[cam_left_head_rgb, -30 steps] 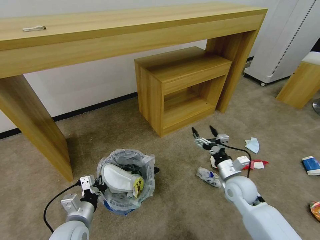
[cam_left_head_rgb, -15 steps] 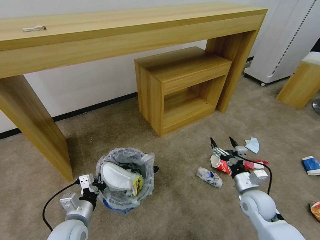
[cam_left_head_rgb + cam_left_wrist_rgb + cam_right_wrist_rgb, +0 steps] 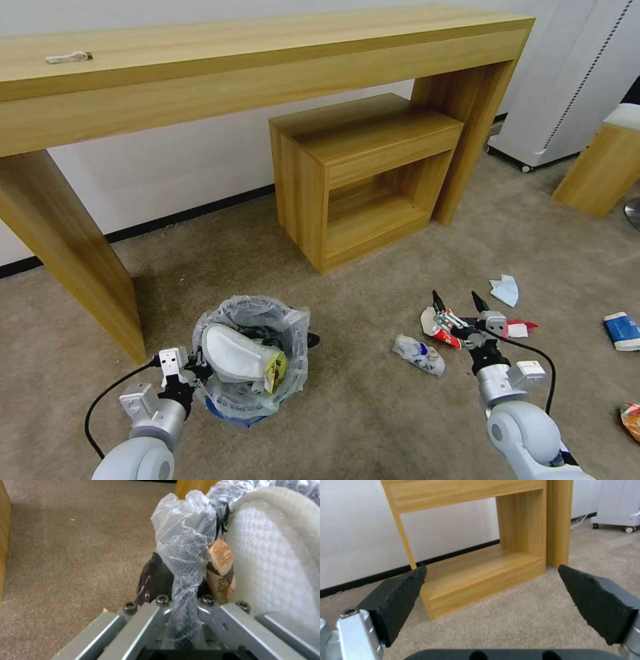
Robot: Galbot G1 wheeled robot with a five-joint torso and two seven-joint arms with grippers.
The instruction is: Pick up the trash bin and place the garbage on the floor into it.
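The left gripper (image 3: 189, 371) is clamped on the rim of the trash bin (image 3: 253, 360), its jaws pinching the crinkled plastic bag (image 3: 181, 555) together with the black wire edge. The bin rests against that gripper, low over the carpet, and I cannot tell whether it is touching the floor. Just past the jaws inside the bin lies one white slipper (image 3: 233, 353), with a yellow-labelled scrap (image 3: 275, 369) beside it.

The right gripper (image 3: 459, 308) hangs with its two black fingers (image 3: 403, 597) spread wide and nothing between them. Directly under its tips is a red wrapper (image 3: 445, 327). Just to its inner side, toward the bin, lies a crushed plastic bottle (image 3: 418, 353). To its outer side sit a red-and-white wrapper (image 3: 517, 328) and, a little farther ahead, a light-blue mask (image 3: 505, 290). Well out to the side are a blue-and-white paper cup (image 3: 623, 330) and an orange wrapper (image 3: 630, 420) at the edge.

By my reading the task is partly done: the bin is in hand and holds at least two pieces, while six pieces remain on the carpet: three wrappers, one bottle, one mask, one cup.
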